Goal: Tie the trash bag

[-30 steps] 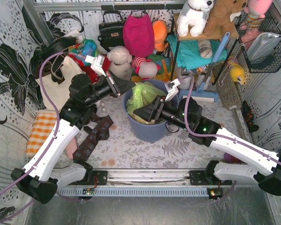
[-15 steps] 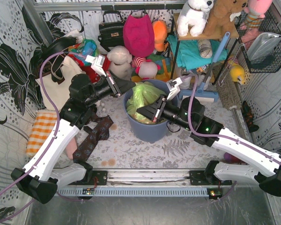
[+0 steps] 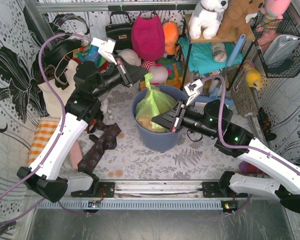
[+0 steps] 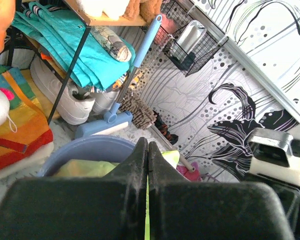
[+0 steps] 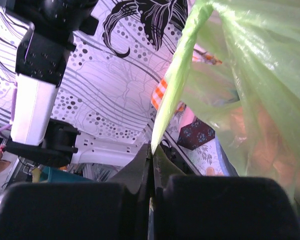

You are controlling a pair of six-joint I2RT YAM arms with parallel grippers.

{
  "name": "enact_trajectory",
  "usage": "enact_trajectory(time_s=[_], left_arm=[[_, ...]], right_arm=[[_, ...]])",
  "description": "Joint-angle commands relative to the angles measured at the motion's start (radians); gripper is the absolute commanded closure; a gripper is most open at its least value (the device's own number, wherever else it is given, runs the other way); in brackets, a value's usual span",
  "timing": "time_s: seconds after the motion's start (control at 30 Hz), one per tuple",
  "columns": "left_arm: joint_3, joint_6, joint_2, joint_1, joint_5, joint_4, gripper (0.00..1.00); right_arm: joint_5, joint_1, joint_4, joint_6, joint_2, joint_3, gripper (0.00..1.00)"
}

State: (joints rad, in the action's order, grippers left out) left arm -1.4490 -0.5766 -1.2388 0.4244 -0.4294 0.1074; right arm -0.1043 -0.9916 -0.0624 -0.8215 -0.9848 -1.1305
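Note:
The trash bag (image 3: 156, 102) is light green and translucent, with pinkish-brown paper showing through, and sits in the round blue-grey bin (image 3: 159, 137). My left gripper (image 3: 145, 74) is shut on the bag's top corner and holds it up in a peak above the bin. In the left wrist view a thin green strip runs between the shut fingers of that gripper (image 4: 148, 148). My right gripper (image 3: 154, 120) is shut on another strip of the bag above the bin. In the right wrist view the strip rises from the shut gripper (image 5: 151, 148) to the bag (image 5: 250, 75).
Bags, plush toys and a red cloth (image 3: 147, 35) crowd the back. A rack with teal cloth (image 3: 205, 55) and a blue brush (image 3: 225, 75) stand right of the bin. A patterned dark cloth (image 3: 100, 145) and an orange checked towel (image 3: 42, 137) lie at the left.
My left gripper has risen and moved back, pulling the bag's top up into a tall peak. My right gripper has drawn slightly right and shut on a strip of the bag.

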Motion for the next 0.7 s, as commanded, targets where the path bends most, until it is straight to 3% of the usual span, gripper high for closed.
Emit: enact_trajectory(time_s=[0.0,0.33,0.6,0.63,0.67], left_arm=[[-0.068,0.071,-0.060,-0.009,0.045,-0.078,1.00],[0.020,0.126,-0.132,-0.009,0.113,-0.131,1.00],[0.052,0.112,-0.149,-0.010,0.069,-0.171,1.00],[0.051,0.104,-0.148,-0.011,0.055,-0.183,1.00],[0.047,0.100,-0.148,-0.010,0.042,-0.191,1.00]], right_arm=[[-0.098,0.002,-0.109,0.034,0.012,-0.046,1.00],[-0.142,0.001,-0.182,-0.068,0.032,0.072,1.00],[-0.094,0.001,-0.169,0.064,0.084,0.054,1.00],[-0.068,0.001,-0.169,0.107,0.096,0.040,0.83],[-0.056,0.001,-0.165,0.170,0.113,0.034,0.60]])
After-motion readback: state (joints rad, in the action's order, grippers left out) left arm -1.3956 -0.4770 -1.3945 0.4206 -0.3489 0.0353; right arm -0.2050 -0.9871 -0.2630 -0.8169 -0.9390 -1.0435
